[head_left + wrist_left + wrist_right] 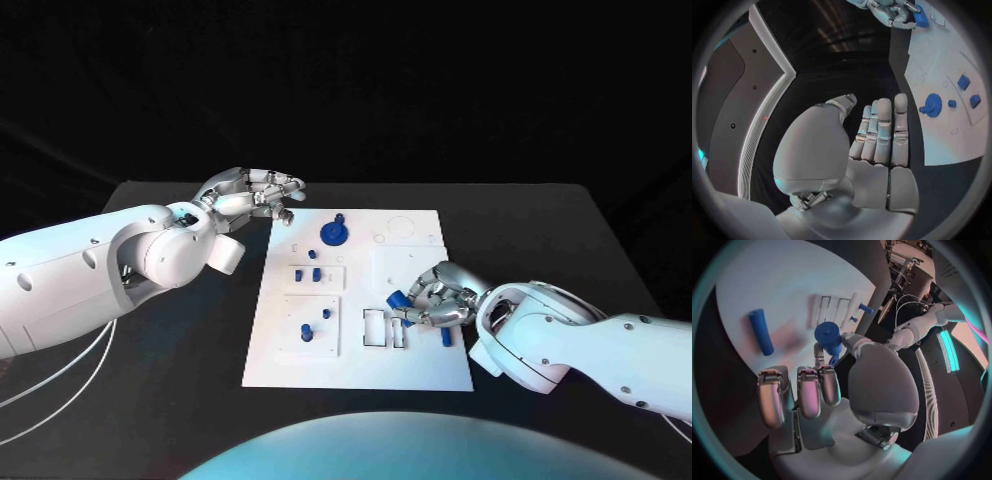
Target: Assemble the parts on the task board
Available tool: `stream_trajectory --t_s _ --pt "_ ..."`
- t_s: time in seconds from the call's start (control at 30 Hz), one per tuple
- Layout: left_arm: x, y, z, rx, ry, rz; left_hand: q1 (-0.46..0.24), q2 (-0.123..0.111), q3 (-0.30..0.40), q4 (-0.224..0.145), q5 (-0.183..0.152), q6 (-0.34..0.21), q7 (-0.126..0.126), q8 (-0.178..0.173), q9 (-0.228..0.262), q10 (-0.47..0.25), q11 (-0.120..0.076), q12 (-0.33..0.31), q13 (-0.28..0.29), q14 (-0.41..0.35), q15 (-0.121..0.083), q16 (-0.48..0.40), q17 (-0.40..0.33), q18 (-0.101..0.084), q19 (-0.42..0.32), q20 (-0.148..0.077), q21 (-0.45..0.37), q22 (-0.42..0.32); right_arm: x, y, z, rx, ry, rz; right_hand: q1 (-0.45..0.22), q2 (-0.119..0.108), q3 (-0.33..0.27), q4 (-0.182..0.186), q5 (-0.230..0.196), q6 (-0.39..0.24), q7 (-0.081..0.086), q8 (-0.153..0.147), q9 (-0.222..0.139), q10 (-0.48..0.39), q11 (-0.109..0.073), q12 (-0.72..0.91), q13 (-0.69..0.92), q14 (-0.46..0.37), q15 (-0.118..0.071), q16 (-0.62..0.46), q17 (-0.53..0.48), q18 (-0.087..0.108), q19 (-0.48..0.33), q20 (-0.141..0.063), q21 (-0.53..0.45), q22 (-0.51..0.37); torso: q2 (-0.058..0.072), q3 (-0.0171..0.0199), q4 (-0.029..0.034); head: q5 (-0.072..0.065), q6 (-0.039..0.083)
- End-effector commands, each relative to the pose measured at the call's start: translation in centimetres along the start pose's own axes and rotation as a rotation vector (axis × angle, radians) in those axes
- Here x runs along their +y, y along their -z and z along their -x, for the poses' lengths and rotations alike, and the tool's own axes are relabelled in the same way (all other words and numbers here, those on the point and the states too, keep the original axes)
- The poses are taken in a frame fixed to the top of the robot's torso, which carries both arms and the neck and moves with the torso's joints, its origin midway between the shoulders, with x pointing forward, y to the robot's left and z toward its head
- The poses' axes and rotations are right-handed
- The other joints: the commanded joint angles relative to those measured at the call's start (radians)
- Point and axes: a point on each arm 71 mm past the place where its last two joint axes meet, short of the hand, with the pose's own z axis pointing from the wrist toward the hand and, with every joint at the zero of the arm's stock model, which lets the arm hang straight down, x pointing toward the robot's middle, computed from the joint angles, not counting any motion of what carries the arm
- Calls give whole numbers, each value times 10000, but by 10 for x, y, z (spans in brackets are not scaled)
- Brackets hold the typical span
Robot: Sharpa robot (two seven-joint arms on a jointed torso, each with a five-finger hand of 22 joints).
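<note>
Two hands work at the white task board [361, 370] on the black surface [173, 400]. The right hand [437, 297] sits over the board's right side and pinches a round-headed blue part [827, 333] between thumb and fingers. A blue cylinder [761, 331] lies flat on the board just beside it. The left hand [253, 195] hovers at the board's far left corner, holding nothing, fingers side by side and loosely curled. A blue gear [335, 234] stands near that hand, and smaller blue parts [307, 272] sit along the board's left half.
</note>
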Motion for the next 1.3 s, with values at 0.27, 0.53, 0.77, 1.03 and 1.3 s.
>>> stream_trajectory --t_s 0.27,0.53,0.77,1.03,1.3 --pt "-1 -1 -3 228 70 -61 -68 8 -65 -21 -33 -53 15 63 8 -91 13 36 13 -21 43 -67 -14 100 84 4 -44 -11 16 -2 -13 641 -217 368 -244 -8 62 5 -107 748 -650 186 364 299 -46 35 1570 968 -65 34 2306 -66 1046 -90 54 2634 0 1 -11 15 2" --pt "-1 -1 -4 250 76 -64 -68 8 -65 -21 -33 -53 15 63 8 -91 13 36 13 -21 43 -67 -14 100 84 4 -44 -11 19 -5 -21 1116 -26 336 -285 -20 67 1 -140 747 -652 186 370 301 -47 35 1572 970 -67 36 2313 -66 1046 -92 54 2634 2 -5 -12 30 2" --pt "-1 0 -4 248 75 -61 -68 8 -65 -21 -33 -53 15 63 8 -91 13 36 13 -21 43 -67 -14 100 84 4 -44 -11 18 -8 -23 1255 139 221 -388 -38 80 -10 -255 753 -652 190 388 285 -47 7 1549 967 -69 31 2301 -66 1046 -96 54 2634 -1 -4 -11 57 2" --pt "-1 0 -3 240 73 -62 -78 12 -70 -27 -34 -60 14 77 11 -98 14 41 17 -20 43 -66 -13 100 90 4 -59 -11 17 -10 -23 1294 239 131 -747 -26 86 16 -529 924 -708 276 464 296 -90 -2 1558 963 -100 23 2283 -66 1046 -118 54 2634 3 -2 -15 65 2" --pt "-1 0 -3 232 69 -57 -78 12 -70 -27 -34 -60 14 77 11 -98 14 41 17 -20 43 -66 -13 100 90 4 -59 -11 14 -13 -22 1271 338 21 -1124 22 -24 83 -932 992 -724 297 519 300 -107 -20 1560 960 -119 16 2270 -66 1046 -141 54 2634 6 2 -1 54 2"
